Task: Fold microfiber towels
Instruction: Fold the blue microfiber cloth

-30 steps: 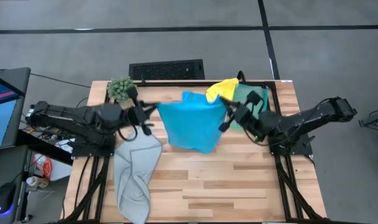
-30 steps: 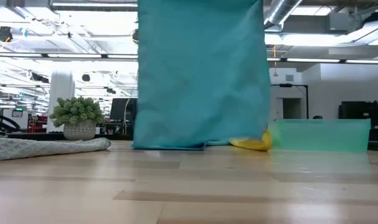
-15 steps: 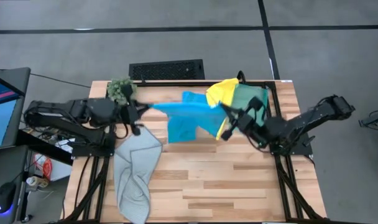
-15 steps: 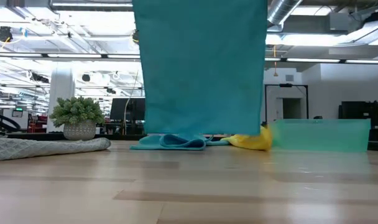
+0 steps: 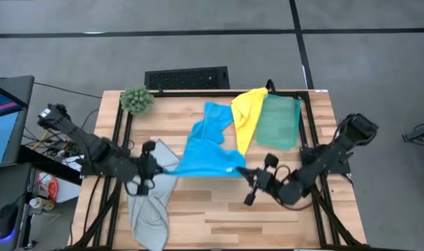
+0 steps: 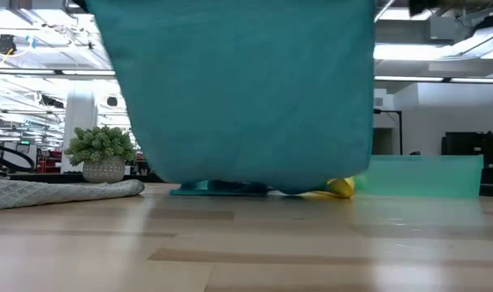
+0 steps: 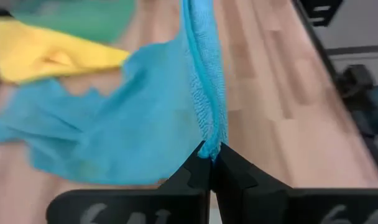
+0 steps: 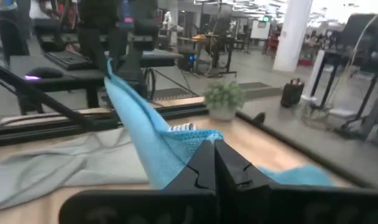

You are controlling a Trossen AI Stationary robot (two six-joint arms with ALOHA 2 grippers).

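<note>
A bright blue towel (image 5: 210,159) is stretched between my two grippers over the middle of the table; in the low view it hangs as a wide sheet (image 6: 246,89). My left gripper (image 5: 158,167) is shut on its left corner. My right gripper (image 5: 244,174) is shut on its right corner. A second blue towel (image 5: 213,117) lies crumpled on the table behind it. A yellow towel (image 5: 247,115) and a see-through green bin (image 5: 279,122) lie at the far right. A pale grey towel (image 5: 150,199) lies at the near left. My left gripper pinches the towel's upper left corner (image 7: 209,144) between its two fingers, slanting down from the table's left. The top edge (image 7: 204,74) runs away from the fingers, drawn taut, and the cloth hangs below it. My right gripper pinches the towel's upper right corner (image 8: 200,138) between its two fingers, coming from the table's right and slanting toward the near edge. The cloth runs from the fingers toward the other arm and hangs below.
A fuzzy green plant (image 5: 137,100) in a pot stands at the far left corner. The grey towel lies partly under my left gripper and over the near left edge. Bare wood (image 5: 268,216) shows at the near right.
Both grippers have gone toward the table's near edge, still shut on the blue towel's two upper corners. The towel has come along with them, away from the second blue towel and the yellow one, and now shows wider in the low view.
</note>
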